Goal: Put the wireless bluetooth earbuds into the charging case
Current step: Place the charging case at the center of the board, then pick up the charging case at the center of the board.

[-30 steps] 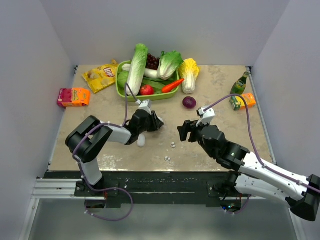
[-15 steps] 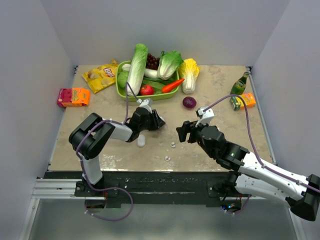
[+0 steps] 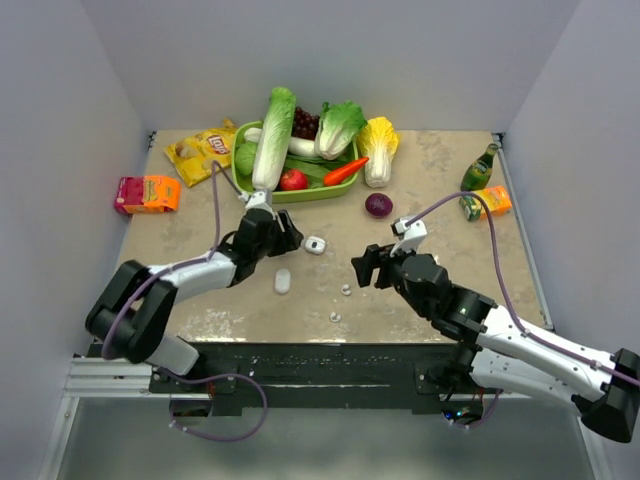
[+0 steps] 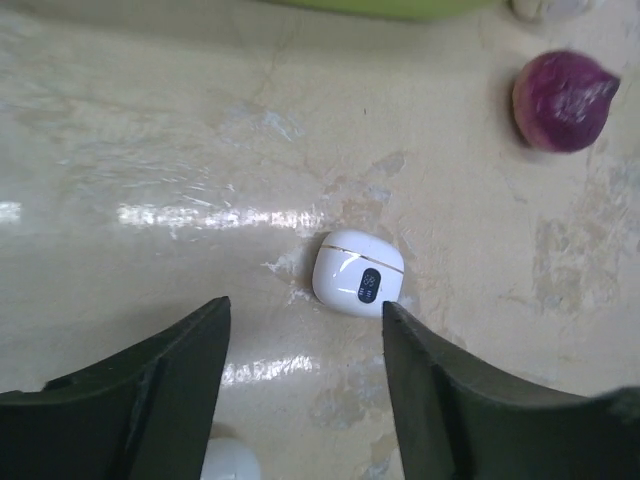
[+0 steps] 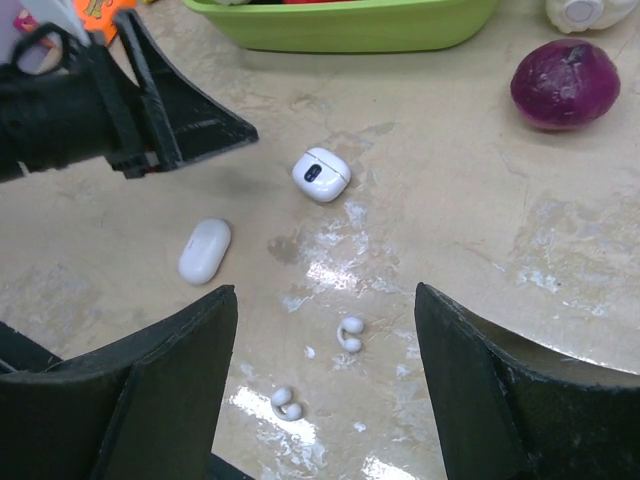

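The charging case (image 3: 316, 244), white with a small dark display, lies shut on the table (image 4: 358, 273) (image 5: 321, 174). My left gripper (image 3: 289, 238) stands open just to its left, apart from it, with nothing between its fingers (image 4: 305, 310). Two earbuds lie on the table nearer the arms, one (image 3: 346, 290) just beyond the other (image 3: 335, 315). My right gripper (image 3: 362, 268) hangs open above them; in the right wrist view both earbuds (image 5: 350, 333) (image 5: 285, 403) show between its fingers (image 5: 325, 292), untouched.
A white oval pod (image 3: 283, 281) lies left of the earbuds. A green tray (image 3: 240, 175) of vegetables stands at the back, a red onion (image 3: 378, 205) in front of it. A chips bag (image 3: 200, 152), juice boxes (image 3: 147, 193), a bottle (image 3: 480, 168) and an orange carton (image 3: 487, 203) line the sides.
My left gripper has opened and drawn back to the left, leaving the charging case lying on the table. The right arm has barely moved.
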